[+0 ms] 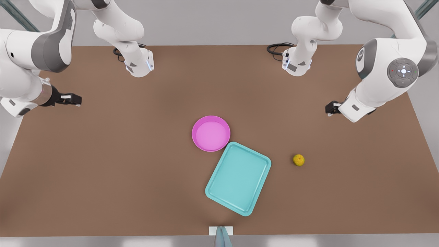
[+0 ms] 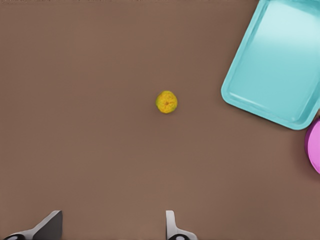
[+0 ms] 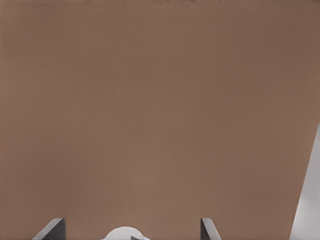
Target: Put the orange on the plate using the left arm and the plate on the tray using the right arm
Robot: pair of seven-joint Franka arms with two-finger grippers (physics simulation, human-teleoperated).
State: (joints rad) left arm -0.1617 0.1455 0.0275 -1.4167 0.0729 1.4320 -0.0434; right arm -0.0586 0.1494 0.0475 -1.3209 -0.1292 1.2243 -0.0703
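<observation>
The pink plate (image 1: 211,133) touches the teal tray (image 1: 238,178); the orange (image 1: 298,160) sits apart from the tray; above the orange the left gripper (image 1: 330,109) hangs spread; right gripper (image 1: 70,99) also spread, far off.

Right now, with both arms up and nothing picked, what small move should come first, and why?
Probably lower the left gripper over the orange, jaws open. The orange lies alone on the table, apart from the tray, and it must reach the plate before that moves. The plate sits empty, its rim at the tray's corner. The right gripper waits open over bare table.
</observation>
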